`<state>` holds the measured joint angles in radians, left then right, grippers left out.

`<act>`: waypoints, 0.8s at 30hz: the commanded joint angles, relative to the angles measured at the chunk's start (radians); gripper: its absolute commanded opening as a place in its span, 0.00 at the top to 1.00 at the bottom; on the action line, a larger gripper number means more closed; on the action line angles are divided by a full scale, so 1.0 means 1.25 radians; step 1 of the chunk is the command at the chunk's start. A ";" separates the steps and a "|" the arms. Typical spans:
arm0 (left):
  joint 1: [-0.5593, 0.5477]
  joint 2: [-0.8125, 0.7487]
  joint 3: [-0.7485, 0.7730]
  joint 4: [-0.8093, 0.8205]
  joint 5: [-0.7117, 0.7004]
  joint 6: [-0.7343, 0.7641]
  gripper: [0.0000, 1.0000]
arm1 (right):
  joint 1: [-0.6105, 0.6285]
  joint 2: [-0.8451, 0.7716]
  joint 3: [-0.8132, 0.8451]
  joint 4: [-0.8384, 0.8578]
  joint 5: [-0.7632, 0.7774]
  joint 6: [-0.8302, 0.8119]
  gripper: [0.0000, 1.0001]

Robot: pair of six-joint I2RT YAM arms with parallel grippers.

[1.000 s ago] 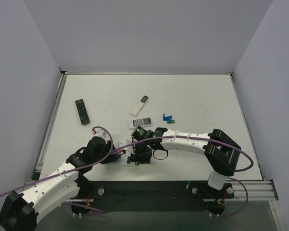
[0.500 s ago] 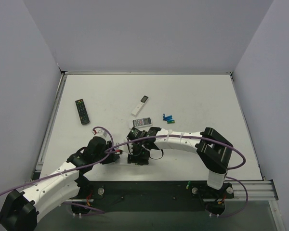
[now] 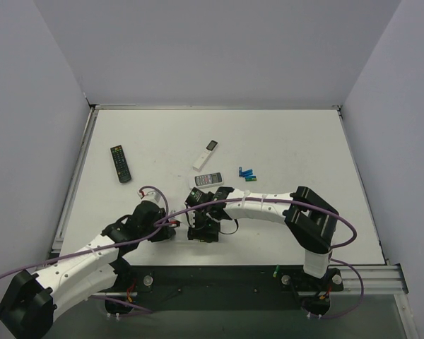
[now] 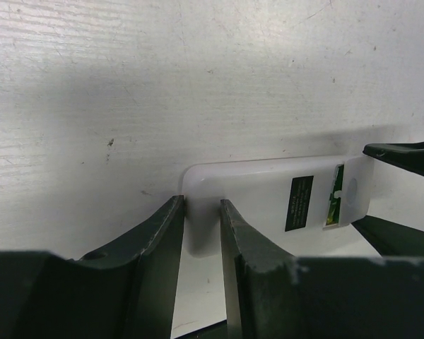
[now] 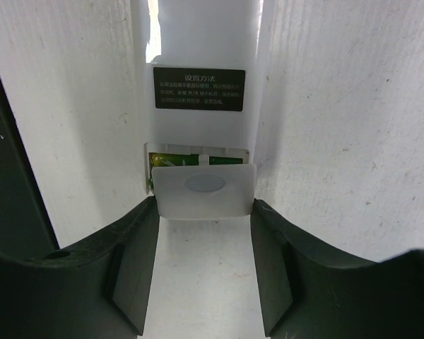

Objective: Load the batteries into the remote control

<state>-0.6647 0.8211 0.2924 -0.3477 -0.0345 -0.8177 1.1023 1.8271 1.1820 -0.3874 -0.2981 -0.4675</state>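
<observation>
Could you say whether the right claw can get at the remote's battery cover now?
Probably yes: the right claw brackets the battery cover, touching both sides; the left claw is closing on the remote control at its other end.

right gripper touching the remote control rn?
Touching. Right wrist view: right gripper straddles the remote control at its battery-cover end, both fingers meeting its sides, no gap.
</observation>
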 commanded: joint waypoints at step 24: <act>-0.082 0.024 0.027 -0.016 -0.045 -0.054 0.74 | 0.009 0.022 0.071 -0.069 -0.025 0.067 0.73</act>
<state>-0.7414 0.8566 0.3260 -0.3637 -0.1238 -0.8799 1.1065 1.8465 1.2228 -0.4450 -0.2977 -0.4355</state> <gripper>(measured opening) 0.286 0.458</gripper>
